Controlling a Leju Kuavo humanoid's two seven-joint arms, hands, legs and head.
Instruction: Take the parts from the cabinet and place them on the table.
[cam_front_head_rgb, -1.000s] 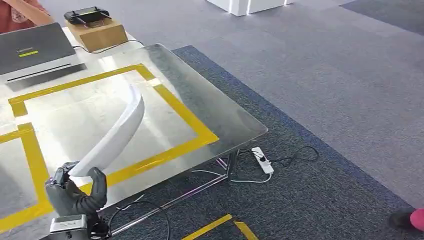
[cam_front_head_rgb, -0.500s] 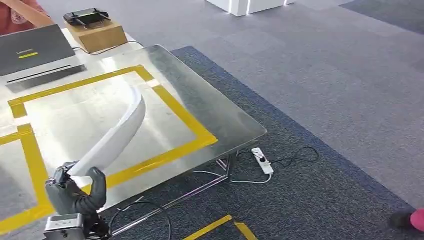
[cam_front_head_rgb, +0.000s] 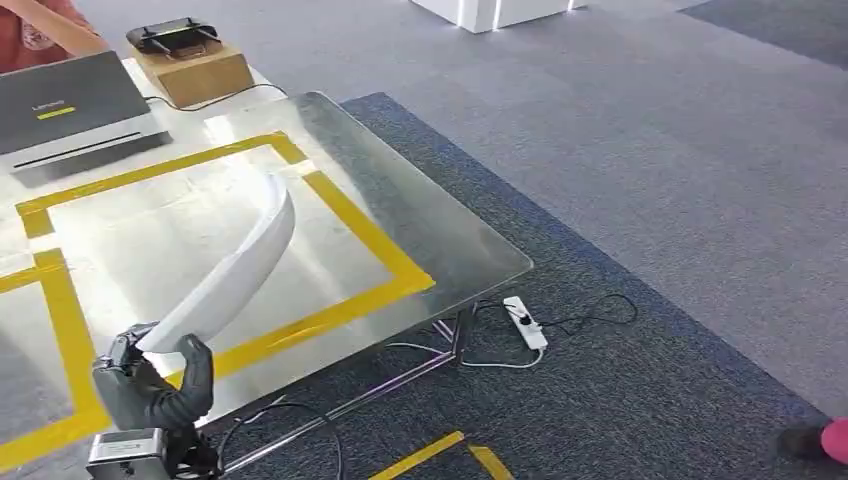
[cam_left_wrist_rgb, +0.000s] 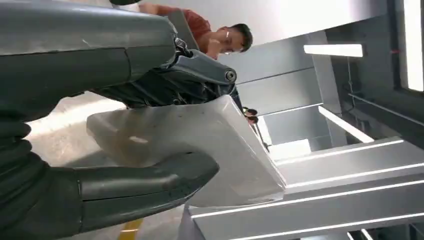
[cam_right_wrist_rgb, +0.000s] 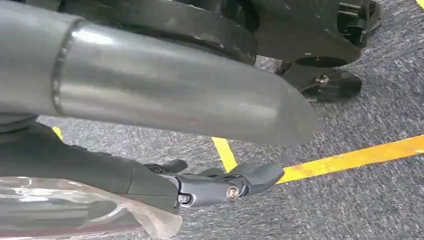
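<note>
A long, curved white part (cam_front_head_rgb: 235, 265) slants up over the shiny metal table (cam_front_head_rgb: 440, 225), above a rectangle marked in yellow tape. My left hand (cam_front_head_rgb: 150, 385) grips its lower end near the table's front edge. In the left wrist view the thumb (cam_left_wrist_rgb: 150, 185) and dark fingers close around the white part (cam_left_wrist_rgb: 225, 150). My right hand (cam_right_wrist_rgb: 210, 185) hangs over the grey carpet with its dark fingers stretched out and nothing in them.
An open laptop (cam_front_head_rgb: 70, 105) and a cardboard box (cam_front_head_rgb: 195, 70) carrying a black controller sit at the table's far end. A person's sleeve (cam_front_head_rgb: 40, 25) shows behind them. A power strip (cam_front_head_rgb: 525, 320) and cables lie on the carpet under the table corner.
The white part and my left hand have stayed in place over the table. The grip is unchanged.
</note>
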